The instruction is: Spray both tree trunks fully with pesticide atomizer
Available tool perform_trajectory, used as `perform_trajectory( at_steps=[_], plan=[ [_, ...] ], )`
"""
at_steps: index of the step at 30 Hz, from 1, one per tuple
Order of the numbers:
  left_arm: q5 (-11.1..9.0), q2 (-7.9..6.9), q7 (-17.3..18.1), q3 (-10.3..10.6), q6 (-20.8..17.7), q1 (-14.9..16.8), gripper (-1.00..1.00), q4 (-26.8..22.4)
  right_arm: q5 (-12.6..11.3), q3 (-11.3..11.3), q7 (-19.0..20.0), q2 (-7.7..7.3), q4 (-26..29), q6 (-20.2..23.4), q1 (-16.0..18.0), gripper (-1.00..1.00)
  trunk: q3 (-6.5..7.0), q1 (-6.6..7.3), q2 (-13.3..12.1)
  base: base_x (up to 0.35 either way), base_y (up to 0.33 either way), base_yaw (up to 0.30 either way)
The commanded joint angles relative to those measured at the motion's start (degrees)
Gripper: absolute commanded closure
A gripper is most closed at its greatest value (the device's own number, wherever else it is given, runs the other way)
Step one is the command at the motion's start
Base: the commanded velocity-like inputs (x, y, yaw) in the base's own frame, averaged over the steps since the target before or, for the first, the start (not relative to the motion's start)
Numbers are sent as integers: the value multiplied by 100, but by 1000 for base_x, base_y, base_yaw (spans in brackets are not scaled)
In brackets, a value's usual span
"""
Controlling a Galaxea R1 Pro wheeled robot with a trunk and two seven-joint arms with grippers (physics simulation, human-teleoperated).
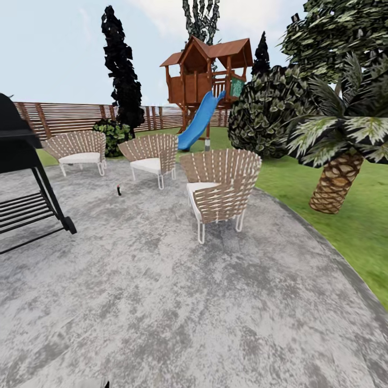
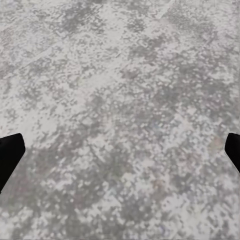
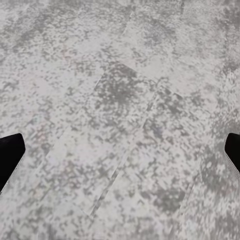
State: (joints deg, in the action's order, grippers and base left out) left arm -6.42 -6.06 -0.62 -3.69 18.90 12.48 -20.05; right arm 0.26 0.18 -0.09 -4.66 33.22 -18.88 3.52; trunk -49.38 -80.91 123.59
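A black grill [image 1: 21, 161] stood at the left on the grey paving [image 1: 161, 302]. A tiny dark thing [image 1: 118, 189], maybe the sprayer, sat near three woven chairs [image 1: 221, 191]. A palm [image 1: 337, 180] grew on the grass [image 1: 355, 226]. Both sets of jaws hung wide open and empty over the paving, ready for grabbing later.

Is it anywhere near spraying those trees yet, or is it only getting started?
Only starting, by the look of it. Nothing looks done: both grippers, left and right, hang open and empty over the grey paving. In hand: it seems to be still crossing the patio, facing the chairs and the slide. Left: finding and picking up the atomizer on the paving, then spraying both trunks.
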Motion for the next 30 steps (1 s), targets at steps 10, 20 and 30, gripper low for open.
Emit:
perform_trajectory(
  at_steps=[10,20,30],
  plan=[
    [0,0,0,0,0,0,-100,1,0,9,-6,0,0,-2,0,-100,0,0,0,340,0,145],
    [0,0,0,0,0,0,-100,1,3,9,-2,0,0,-2,0,-100,0,0,0,340,0,273],
    [0,0,0,0,0,0,-100,-5,6,9,-1,0,0,-2,0,-100,0,0,0,340,18,275]
  ],
)
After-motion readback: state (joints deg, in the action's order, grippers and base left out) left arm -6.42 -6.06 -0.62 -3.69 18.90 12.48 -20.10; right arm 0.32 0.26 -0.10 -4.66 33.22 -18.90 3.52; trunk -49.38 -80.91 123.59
